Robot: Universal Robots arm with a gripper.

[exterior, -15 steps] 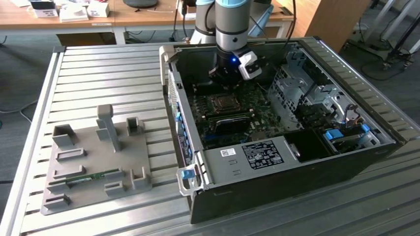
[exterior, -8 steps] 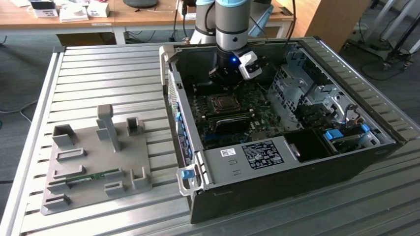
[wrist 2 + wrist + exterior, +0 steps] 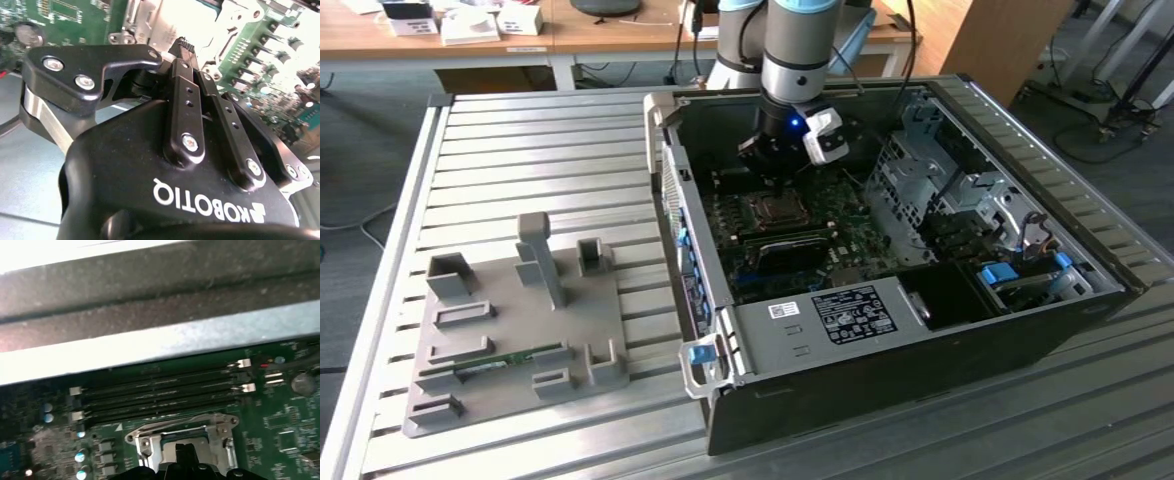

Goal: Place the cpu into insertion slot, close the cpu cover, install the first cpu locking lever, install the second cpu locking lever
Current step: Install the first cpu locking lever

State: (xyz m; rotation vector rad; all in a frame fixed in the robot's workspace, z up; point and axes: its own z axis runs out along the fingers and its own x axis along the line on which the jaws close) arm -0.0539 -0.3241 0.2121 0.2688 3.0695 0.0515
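My gripper (image 3: pixel 775 178) hangs inside the open computer case, just above the cpu socket (image 3: pixel 775 211) on the green motherboard (image 3: pixel 834 235). In the second wrist view the two black fingers (image 3: pixel 186 100) lie pressed together, shut, and I see nothing between them. The cpu cover (image 3: pixel 150 436), a silvery metal frame, seems to lie flat on the socket, with the gripper (image 3: pixel 183 454) low over its square opening. That opening shows the pale, silvery top of the cpu, partly hidden by the fingers. I cannot tell how the locking levers stand.
Black memory slots (image 3: pixel 160 392) run beside the socket, with the case wall (image 3: pixel 165 335) past them. A boxed power unit (image 3: pixel 854 315) and a metal drive cage (image 3: pixel 947 190) crowd the case. On the exterior view's left, a grey fixture plate (image 3: pixel 520 330) holds a memory stick (image 3: pixel 494 363).
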